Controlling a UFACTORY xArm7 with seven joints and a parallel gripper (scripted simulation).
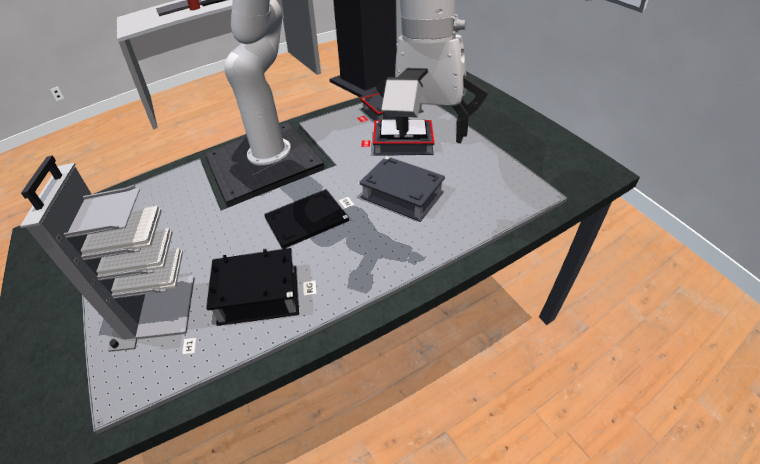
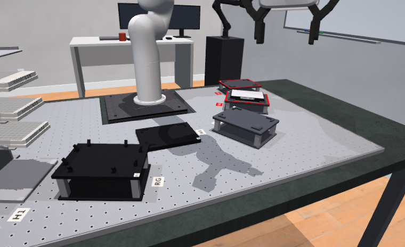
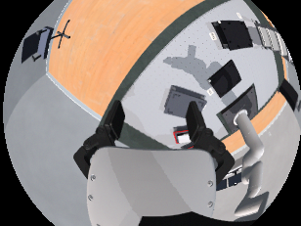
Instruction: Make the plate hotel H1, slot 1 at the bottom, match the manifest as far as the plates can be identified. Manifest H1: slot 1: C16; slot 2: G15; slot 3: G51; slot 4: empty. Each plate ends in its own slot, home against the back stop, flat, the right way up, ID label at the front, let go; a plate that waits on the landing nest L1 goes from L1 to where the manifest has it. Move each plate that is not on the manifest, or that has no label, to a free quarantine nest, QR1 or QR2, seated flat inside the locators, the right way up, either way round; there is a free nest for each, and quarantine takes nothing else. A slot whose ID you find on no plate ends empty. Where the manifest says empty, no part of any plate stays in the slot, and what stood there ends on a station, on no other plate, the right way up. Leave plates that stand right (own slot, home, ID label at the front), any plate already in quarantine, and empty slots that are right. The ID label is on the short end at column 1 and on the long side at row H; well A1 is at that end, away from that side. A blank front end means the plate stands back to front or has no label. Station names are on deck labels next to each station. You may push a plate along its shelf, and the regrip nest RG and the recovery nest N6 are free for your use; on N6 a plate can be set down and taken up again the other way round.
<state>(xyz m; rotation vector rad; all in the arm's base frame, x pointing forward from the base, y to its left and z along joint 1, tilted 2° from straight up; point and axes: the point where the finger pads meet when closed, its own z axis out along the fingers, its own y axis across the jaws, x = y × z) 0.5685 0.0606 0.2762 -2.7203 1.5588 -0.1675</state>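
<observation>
The robot's gripper (image 2: 285, 36), fingers spread wide and holding nothing, hangs above a white plate (image 2: 248, 95) seated in a red-rimmed nest (image 2: 260, 102).

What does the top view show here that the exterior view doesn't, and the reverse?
Only the top view shows the hotel's handle and its side panel.

Only the exterior view shows the monitor on the desk behind.

Both show the white plate in a red-edged nest, the RG nest, and the gripper, jaws open.
</observation>
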